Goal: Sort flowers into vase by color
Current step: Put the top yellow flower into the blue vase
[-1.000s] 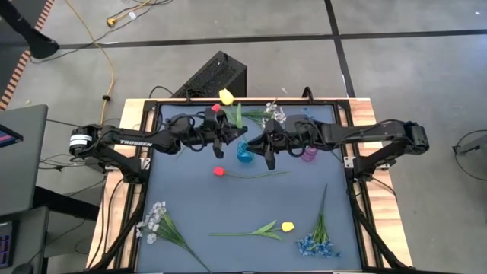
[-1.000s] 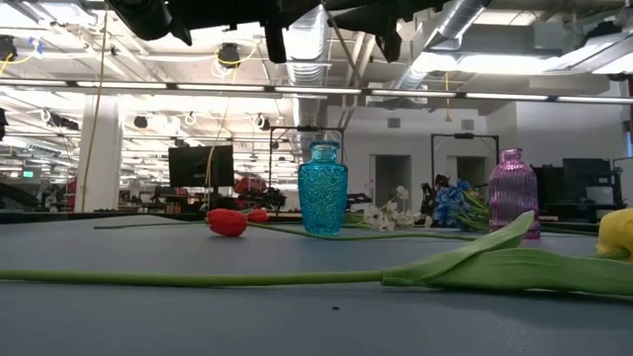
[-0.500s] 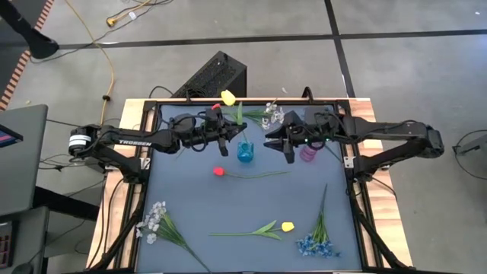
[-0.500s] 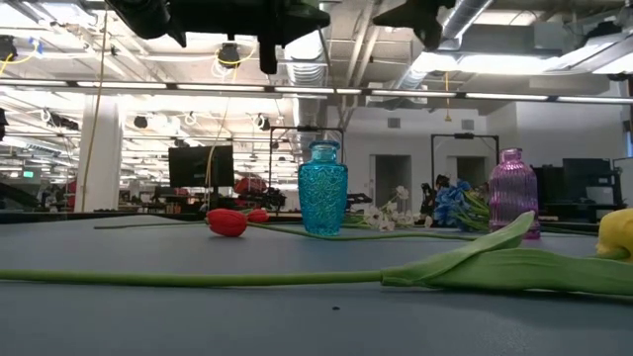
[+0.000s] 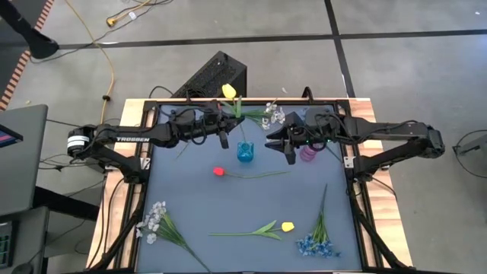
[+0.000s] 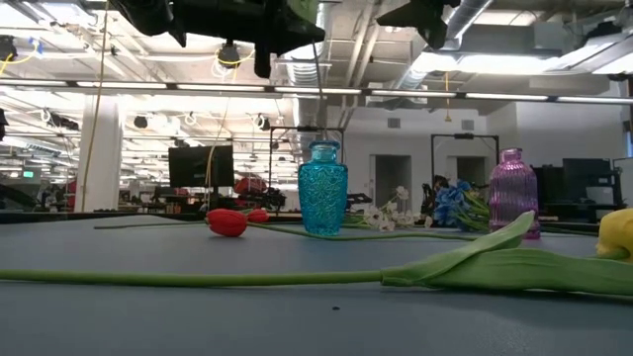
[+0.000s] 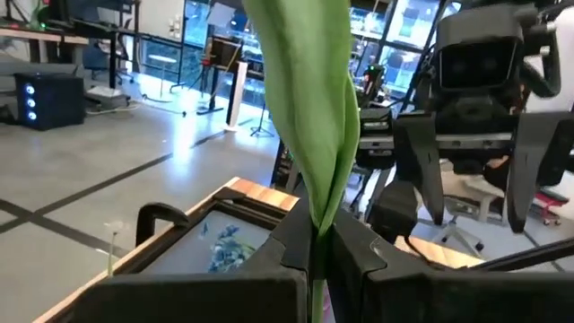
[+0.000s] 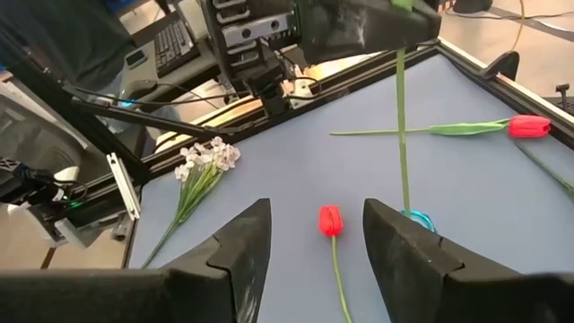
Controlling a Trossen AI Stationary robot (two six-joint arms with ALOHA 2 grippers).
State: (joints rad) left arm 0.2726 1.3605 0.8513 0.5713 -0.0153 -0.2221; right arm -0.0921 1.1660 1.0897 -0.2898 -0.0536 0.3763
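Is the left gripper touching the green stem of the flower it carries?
Touching. In the left wrist view, the left gripper is shut on the green stem, pinched between its fingers.

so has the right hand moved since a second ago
Yes. The right hand has pulled back from beside the blue glass vase toward the purple glass vase, rightward in the high view.

Yellow tulip upright, stem in blue vase; red tulip mid-table; white spray, yellow tulip, blue spray along near edge.
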